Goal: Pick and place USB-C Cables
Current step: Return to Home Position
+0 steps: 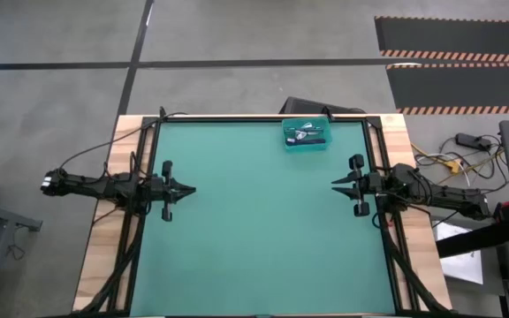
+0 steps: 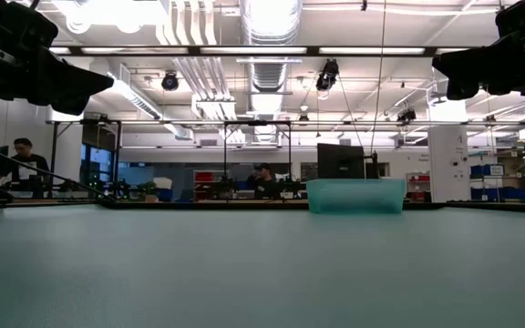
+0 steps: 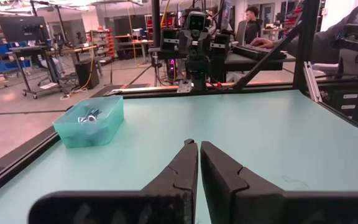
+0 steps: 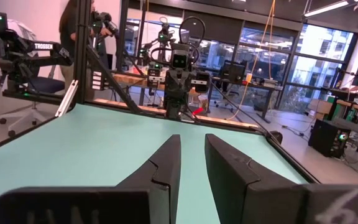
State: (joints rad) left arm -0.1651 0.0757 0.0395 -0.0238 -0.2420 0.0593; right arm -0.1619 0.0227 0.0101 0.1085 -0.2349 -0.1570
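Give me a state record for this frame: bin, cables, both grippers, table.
bin: blue bin at the table's far edge, nearer the right arm
cables: USB-C cables lying inside the bin; count unclear
left gripper: raised over the table's left side, shut, empty
right gripper: raised over the right side, narrowly open, empty
table: green mat; no cables seen outside the bin

The USB-C cables [image 1: 307,134] in the blue bin [image 1: 305,147] are a tangle too small to count from above. In the low view the bin's wall hides them, and the top edge cuts off the left arm [image 2: 25,64] and right arm [image 2: 504,55].
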